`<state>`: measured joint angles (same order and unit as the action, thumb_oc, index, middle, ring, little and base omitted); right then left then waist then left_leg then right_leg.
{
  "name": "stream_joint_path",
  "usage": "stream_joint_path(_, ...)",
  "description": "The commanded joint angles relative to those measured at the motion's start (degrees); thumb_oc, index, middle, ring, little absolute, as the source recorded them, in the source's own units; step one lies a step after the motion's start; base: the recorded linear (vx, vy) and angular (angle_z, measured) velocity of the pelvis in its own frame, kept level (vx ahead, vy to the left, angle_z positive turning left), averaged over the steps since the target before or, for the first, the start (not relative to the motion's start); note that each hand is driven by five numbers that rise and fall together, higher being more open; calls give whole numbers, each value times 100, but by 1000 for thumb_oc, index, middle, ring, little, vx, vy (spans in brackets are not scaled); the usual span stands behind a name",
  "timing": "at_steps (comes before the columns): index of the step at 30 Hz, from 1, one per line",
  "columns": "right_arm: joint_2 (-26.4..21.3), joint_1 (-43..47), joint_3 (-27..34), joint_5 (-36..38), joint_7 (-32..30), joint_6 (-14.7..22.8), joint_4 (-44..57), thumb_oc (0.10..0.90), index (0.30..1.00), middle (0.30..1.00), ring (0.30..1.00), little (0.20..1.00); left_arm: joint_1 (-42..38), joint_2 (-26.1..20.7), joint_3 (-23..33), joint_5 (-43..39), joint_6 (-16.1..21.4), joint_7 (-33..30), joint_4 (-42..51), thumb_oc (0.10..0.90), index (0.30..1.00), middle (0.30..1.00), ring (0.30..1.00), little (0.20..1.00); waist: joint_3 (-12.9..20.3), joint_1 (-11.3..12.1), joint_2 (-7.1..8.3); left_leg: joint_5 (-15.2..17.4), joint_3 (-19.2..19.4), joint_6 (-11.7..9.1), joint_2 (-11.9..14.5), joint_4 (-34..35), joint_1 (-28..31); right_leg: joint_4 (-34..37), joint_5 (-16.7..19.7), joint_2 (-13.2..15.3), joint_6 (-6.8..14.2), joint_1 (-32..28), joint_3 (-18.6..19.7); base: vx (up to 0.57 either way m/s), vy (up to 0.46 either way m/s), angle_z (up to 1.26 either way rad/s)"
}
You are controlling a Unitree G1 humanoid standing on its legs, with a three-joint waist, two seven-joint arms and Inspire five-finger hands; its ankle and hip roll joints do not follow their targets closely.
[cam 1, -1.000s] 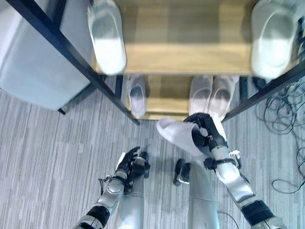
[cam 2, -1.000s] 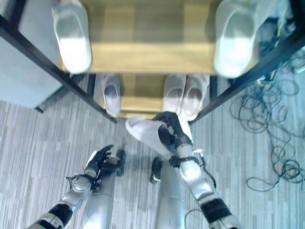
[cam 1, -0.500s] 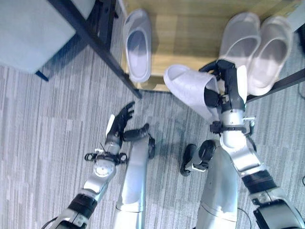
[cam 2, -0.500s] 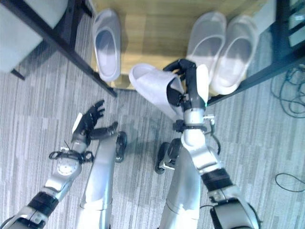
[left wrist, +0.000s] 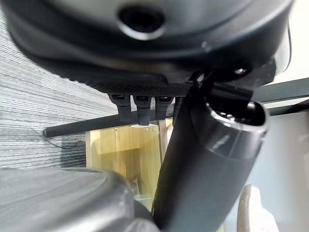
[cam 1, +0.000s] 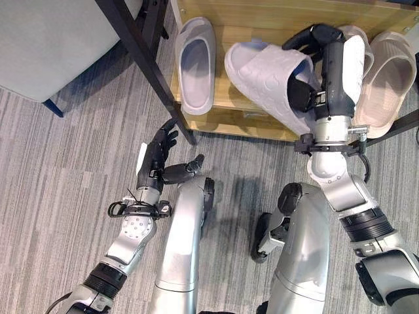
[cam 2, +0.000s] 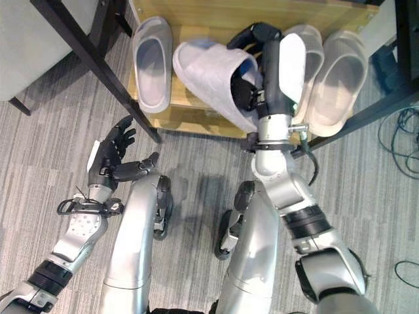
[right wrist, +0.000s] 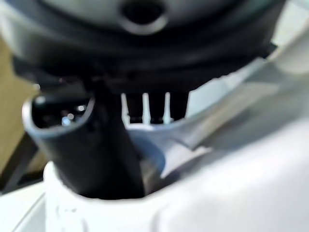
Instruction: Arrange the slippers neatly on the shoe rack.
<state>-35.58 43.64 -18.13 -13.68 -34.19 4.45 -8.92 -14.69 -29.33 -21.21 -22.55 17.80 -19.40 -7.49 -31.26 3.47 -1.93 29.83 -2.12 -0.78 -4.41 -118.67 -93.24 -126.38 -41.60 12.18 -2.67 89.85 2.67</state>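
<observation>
Slipper (cam 1: pixel 265 78) clamped in right hand (cam 1: pixel 327 72), partly hiding shelf pair (cam 1: pixel 380 78); left hand (cam 1: pixel 154 160) fingers apart.

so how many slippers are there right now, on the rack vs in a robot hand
Slippers resting on the shoe rack: 3, one at the left and a pair at the right
Slippers held in the right robot hand: 1, white, sole down above the shelf
Slippers in the left robot hand: 0
Total: 4
</observation>
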Motion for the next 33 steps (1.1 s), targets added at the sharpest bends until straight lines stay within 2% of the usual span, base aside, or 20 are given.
stream_joint_path(1,-211,954,131,-272,-450,168,494,400,300,300,300,300,527,33,-401,124,-50,-228,20,800,900,900,900,900,147,228,134,876,45,148,-28,227,328,-250,-126,-178,-503,-350,-87,20,20,-19)
stream_joint_path(3,-225,1148,22,-279,-475,109,357,400,300,300,300,300,514,31,-414,93,-57,-251,1,800,900,900,900,900,147,255,134,901,45,157,-8,166,328,-291,-103,-187,-493,-333,-88,6,16,-12)
stream_joint_path(4,-193,1455,-219,-309,-470,-34,47,400,300,300,300,300,523,37,-455,59,-80,-293,-72,800,900,900,900,900,147,299,110,978,12,150,8,7,328,-398,-93,-214,-461,-327,-86,10,29,-12)
stream_joint_path(9,141,2371,-785,-78,-617,-285,-1005,400,300,300,300,300,429,-10,-553,13,-74,-404,-123,800,900,900,900,900,147,385,50,1105,46,167,123,-266,328,-570,-50,-241,-399,-263,-78,-5,40,-20)
stream_joint_path(14,474,2917,-990,284,-813,-346,-1790,400,300,300,300,300,350,-70,-621,-78,-16,-491,-100,800,900,900,900,900,147,496,3,1178,43,171,164,-404,328,-641,-36,-204,-364,-240,-94,-13,36,-5)
stream_joint_path(21,851,3084,-927,438,-1045,-423,-2145,400,300,300,300,300,243,-13,-700,-119,38,-566,-153,800,900,900,900,900,147,621,-19,1251,-33,123,149,-490,328,-615,5,-114,-305,-321,-222,13,32,-7)
stream_joint_path(28,1618,2878,-634,410,-1583,-563,-2487,400,300,300,300,300,215,79,-930,29,141,-771,54,800,900,900,900,900,147,831,-228,1353,-193,108,55,-549,328,-604,8,-133,-260,-450,-386,23,18,-7)
stream_joint_path(33,1583,2578,-394,368,-1852,-609,-2505,400,300,300,300,300,297,80,-1047,97,204,-828,85,800,900,900,900,900,147,807,-220,1389,-179,104,22,-541,328,-610,18,-134,-258,-467,-333,17,-7,3)
